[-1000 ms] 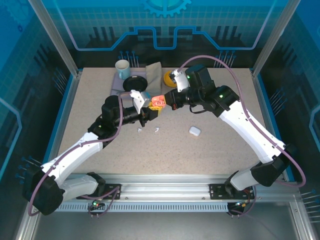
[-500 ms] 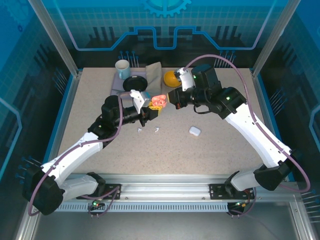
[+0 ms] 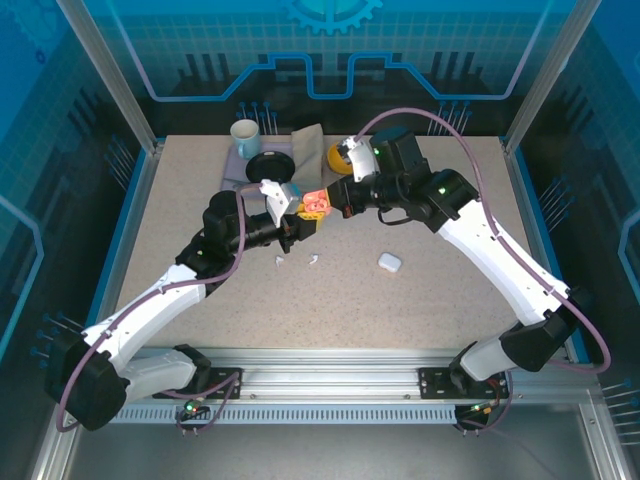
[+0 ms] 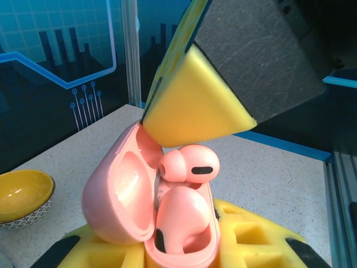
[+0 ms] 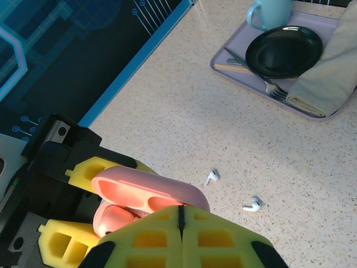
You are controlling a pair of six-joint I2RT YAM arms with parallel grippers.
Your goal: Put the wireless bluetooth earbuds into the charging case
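Left gripper (image 3: 298,218) clamping open pink charging case (image 4: 120,195). Right gripper (image 5: 181,215), pads closed, pushing second pink earbud (image 4: 189,166) into slot, looking half-seated. Next needing straight gentle press down.

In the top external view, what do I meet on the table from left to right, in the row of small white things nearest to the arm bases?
left white earbud → right white earbud → white case

Open pink case (image 4: 120,195) holds 2 pink earbuds (image 4: 189,166), 1 sitting higher than the other. 2 white earbuds (image 3: 281,261) lie loose, near each other.
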